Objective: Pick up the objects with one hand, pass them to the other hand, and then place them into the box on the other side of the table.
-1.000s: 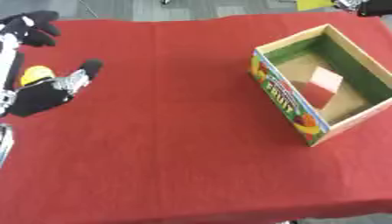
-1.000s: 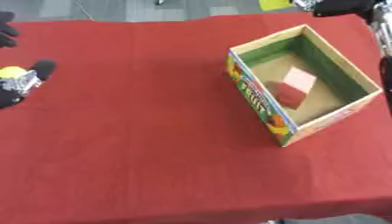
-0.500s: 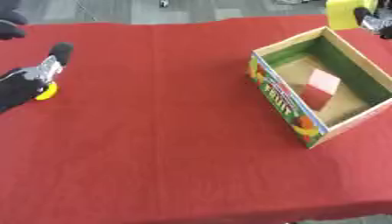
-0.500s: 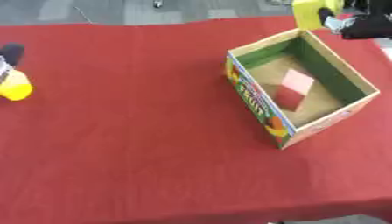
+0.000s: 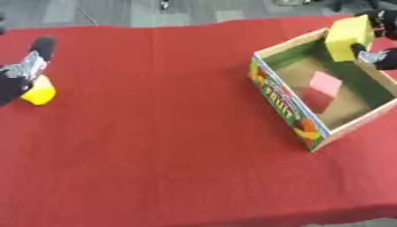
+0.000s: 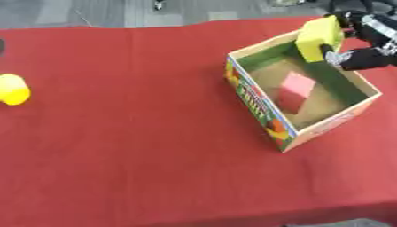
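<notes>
- The right hand [image 6: 358, 42] now holds a yellow block [image 6: 319, 32] above the far corner of the box [image 6: 252, 94], fingers curled round it; half a second earlier the block sat higher, by the table's far edge, so it has come down over the opening.
- A pink block [image 6: 295, 86] already lies on the box floor, tilted, apart from the walls.
- The left hand [image 5: 18, 73] has drawn off toward the left edge of the red cloth [image 5: 163, 133]; a second ago it sat closer in. Only a fingertip of it shows in the right eye view, and whether its fingers are curled or straight cannot be told.
- A small yellow object [image 5: 37, 92] rests on the cloth below that hand, not touching it; it is not being lifted.
- Judgement: the yellow block's pass looks finished and only its release into the box remains. The small yellow object then seems next for pickup on the left.
</notes>
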{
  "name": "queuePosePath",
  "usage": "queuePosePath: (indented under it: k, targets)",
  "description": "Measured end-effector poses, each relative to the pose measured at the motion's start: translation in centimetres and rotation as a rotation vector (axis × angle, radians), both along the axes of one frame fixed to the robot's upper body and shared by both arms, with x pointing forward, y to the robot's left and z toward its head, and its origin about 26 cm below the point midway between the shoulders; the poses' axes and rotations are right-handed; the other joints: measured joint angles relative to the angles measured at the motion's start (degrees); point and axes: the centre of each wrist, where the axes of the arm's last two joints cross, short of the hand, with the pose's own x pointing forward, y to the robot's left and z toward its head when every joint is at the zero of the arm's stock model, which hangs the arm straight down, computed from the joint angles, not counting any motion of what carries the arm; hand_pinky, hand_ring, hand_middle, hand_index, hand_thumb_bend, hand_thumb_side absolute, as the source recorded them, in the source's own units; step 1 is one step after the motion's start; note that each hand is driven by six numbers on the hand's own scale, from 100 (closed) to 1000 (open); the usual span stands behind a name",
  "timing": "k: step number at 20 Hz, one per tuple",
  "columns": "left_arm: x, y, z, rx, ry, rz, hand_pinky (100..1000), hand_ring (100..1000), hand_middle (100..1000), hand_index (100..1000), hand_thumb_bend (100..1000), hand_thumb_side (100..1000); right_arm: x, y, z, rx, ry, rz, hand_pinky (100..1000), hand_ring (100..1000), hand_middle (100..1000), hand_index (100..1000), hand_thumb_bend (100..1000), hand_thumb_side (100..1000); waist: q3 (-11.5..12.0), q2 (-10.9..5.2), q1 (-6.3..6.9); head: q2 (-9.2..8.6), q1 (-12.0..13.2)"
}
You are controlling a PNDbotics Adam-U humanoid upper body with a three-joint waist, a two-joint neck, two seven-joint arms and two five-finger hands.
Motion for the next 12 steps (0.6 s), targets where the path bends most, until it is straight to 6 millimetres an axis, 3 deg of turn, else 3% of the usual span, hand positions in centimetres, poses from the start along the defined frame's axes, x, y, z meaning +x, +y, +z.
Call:
queuePosePath:
  k: [4,9,12]
  targets:
    - [0.0,0.1,0.0,0.000,-0.001,0.008,704,623,648,853,552,596,0.0,-0.4,-0.6,-0.038,0.010,0.011,890,992,628,797,100,136,0.02,0.09,-0.01,0.01,0.00]
    - [-0.1,0.3,-0.1,0.000,0.000,0.018,704,624,648,854,543,591,-0.1,-0.6,-1.0,-0.096,0.027,0.031,931,1000,854,960,100,155,0.08,0.10,-0.06,0.03,0.00]
    - [-0.1,0.4,-0.1,-0.002,-0.001,0.021,704,623,648,853,554,597,-0.1,-0.8,-1.3,-0.129,0.042,0.036,959,1000,930,1000,100,249,0.12,0.13,-0.07,0.04,0.00]
